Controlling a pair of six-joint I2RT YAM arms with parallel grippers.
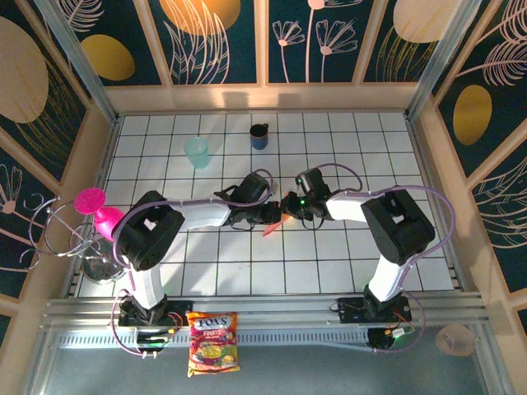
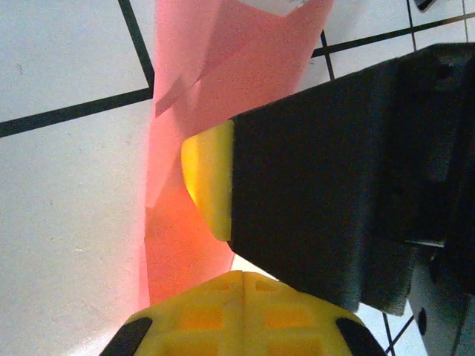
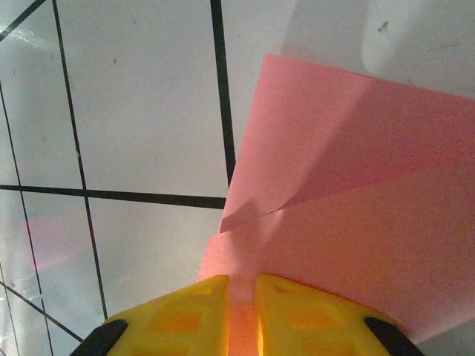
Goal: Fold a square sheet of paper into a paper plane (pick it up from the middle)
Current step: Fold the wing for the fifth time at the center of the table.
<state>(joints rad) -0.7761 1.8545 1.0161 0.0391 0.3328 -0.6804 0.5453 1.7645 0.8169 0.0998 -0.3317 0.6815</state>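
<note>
Two grippers are set nose to nose on the near side of the dark mug [image 1: 259,136], well apart from it. The sheet of paper [image 3: 349,208], salmon-pink and already creased into overlapping flaps, is set between them there. The right gripper [image 3: 239,291] is still part open at the sheet, a thin strip of pink being seen in the gap between its yellow fingers. The fingers of the left gripper [image 2: 242,285] are pressed together with no gap. The paper runs down beneath them, so it is judged to be nipped there, though the contact itself is hidden. Such a two-sided approach is probably meant to keep the limp sheet taut so that one fold can be steadied while the next is pressed. In the top view a pointed corner of the paper is seen hanging toward the white tiled table [image 1: 354,263]. A teal tumbler [image 1: 197,152] is stood to the left of the mug. A magenta goblet [image 1: 97,210] is hung on a wire rack [image 1: 62,234] far to the mug's left and nearer. A snack packet [image 1: 212,341] is laid nearer still, beyond the table's edge. The enclosure is walled with dark floral panels.
</note>
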